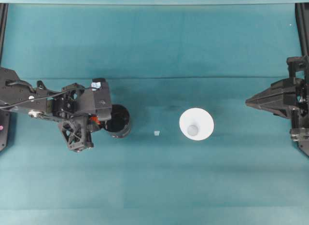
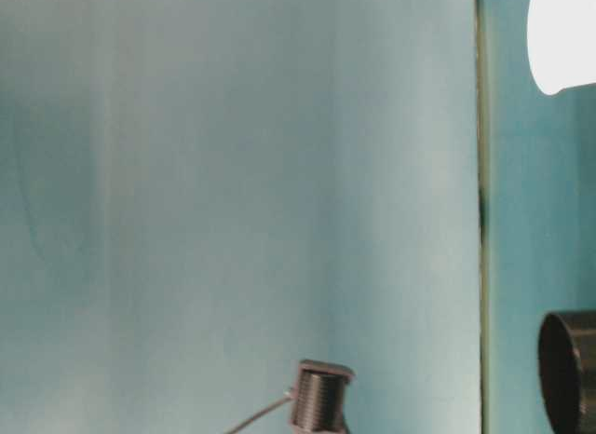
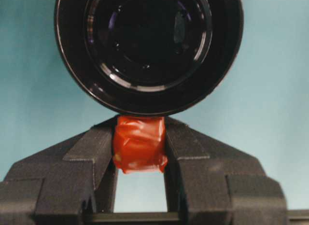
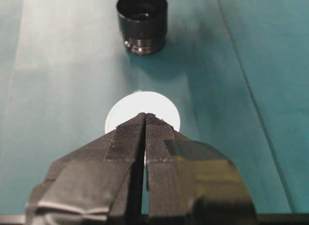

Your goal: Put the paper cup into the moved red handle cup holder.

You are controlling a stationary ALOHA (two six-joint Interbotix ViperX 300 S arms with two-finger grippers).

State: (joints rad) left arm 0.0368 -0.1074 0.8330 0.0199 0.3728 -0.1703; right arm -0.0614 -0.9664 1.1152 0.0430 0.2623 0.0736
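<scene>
The red handle cup holder (image 1: 119, 121) stands upright left of the table's middle, glossy black with its mouth up. My left gripper (image 1: 98, 121) is shut on its red handle (image 3: 140, 144), which sits between the fingertips (image 3: 99, 143) in the left wrist view, the holder's open mouth (image 3: 147, 46) just beyond. The paper cup (image 1: 196, 124) stands upright right of centre, apart from the holder. My right gripper (image 1: 249, 102) is shut and holds nothing near the right edge. In the right wrist view its closed tips (image 4: 145, 116) point at the cup (image 4: 120, 114), with the holder (image 4: 142, 22) farther off.
A tiny white scrap (image 1: 157, 133) lies on the teal cloth between holder and cup. The table-level view catches the cup (image 2: 563, 33), the holder (image 2: 570, 369) and a black cylindrical part (image 2: 321, 397) of the left arm. Black frame rails (image 1: 301, 22) line both sides.
</scene>
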